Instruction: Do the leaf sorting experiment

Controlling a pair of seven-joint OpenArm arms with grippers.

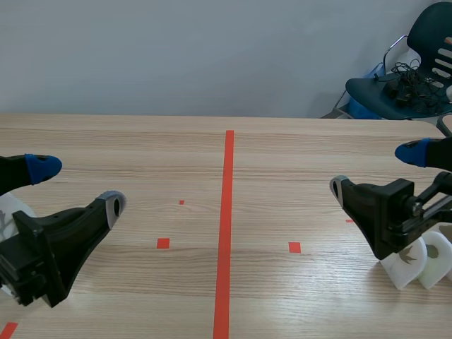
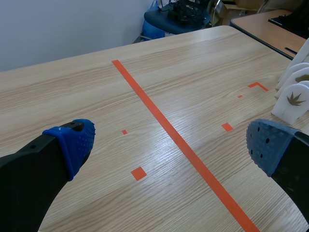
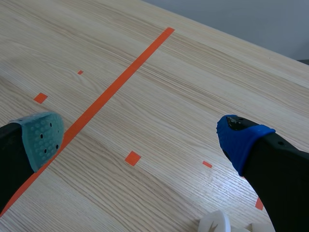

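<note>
Pale wooden surface (image 1: pixel 282 141) fills the view, with an orange-red tape line (image 1: pixel 224 233) running down its middle. Dark chair (image 1: pixel 367 90) holding tangled black cables stands beyond the far right corner. Left claw (image 1: pixel 78 186) hangs over the left edge, fingers spread wide, holding nothing. Right claw (image 1: pixel 376 169) hangs over the right edge, also wide and empty. White arched leaf tiles (image 1: pixel 409 265) stand upright near the right edge, just beside the right claw; one shows a brown leaf print. Another white piece (image 1: pixel 13 212) at the left edge is mostly hidden behind the left claw.
</note>
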